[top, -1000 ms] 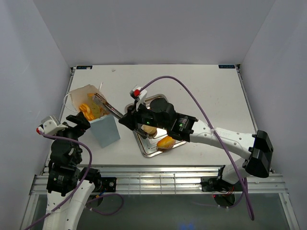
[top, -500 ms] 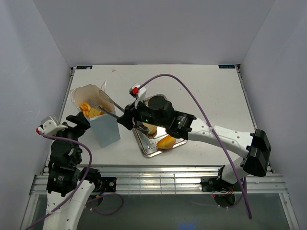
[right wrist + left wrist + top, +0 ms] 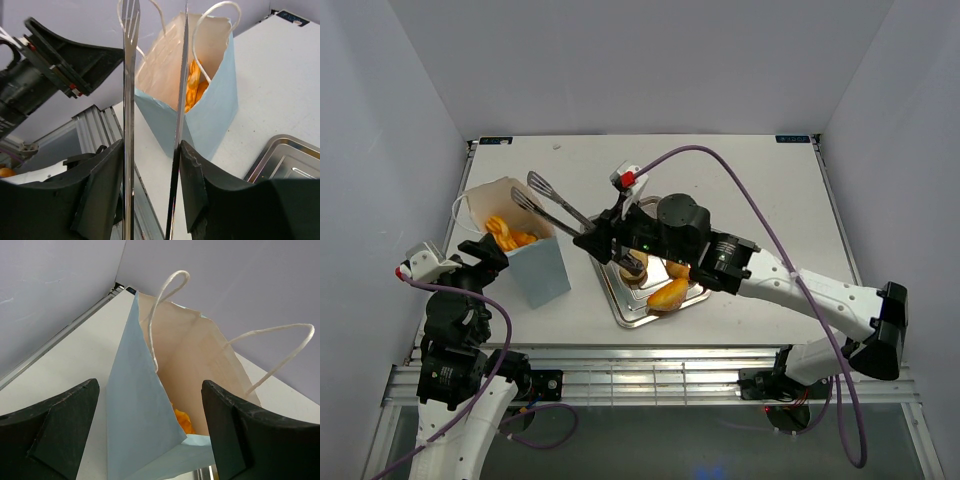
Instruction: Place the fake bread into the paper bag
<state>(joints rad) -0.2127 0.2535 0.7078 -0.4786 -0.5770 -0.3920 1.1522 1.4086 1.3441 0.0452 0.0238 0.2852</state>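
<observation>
The pale blue paper bag (image 3: 542, 275) stands upright at the table's left, and orange pastries (image 3: 505, 232) show inside its open mouth. My right gripper (image 3: 603, 238) is shut on metal tongs (image 3: 552, 205). The tong tips are spread and empty, just right of the bag's mouth. A golden loaf (image 3: 668, 294) and a tan bun (image 3: 633, 272) lie on the silver tray (image 3: 620, 312). My left gripper (image 3: 485, 255) is open, its fingers on either side of the bag's near corner (image 3: 135, 405). The right wrist view shows the tongs (image 3: 129, 100), the bag (image 3: 210, 110) and its pastries (image 3: 192, 85).
The silver tray sits mid-table right of the bag, partly under my right arm; its rim shows in the right wrist view (image 3: 285, 155). White string handles (image 3: 165, 305) stick up from the bag. Grey walls enclose the table on three sides.
The tongs have come up out of the bag's mouth and moved right, now empty. The bag still stands upright. The left arm has not moved.
</observation>
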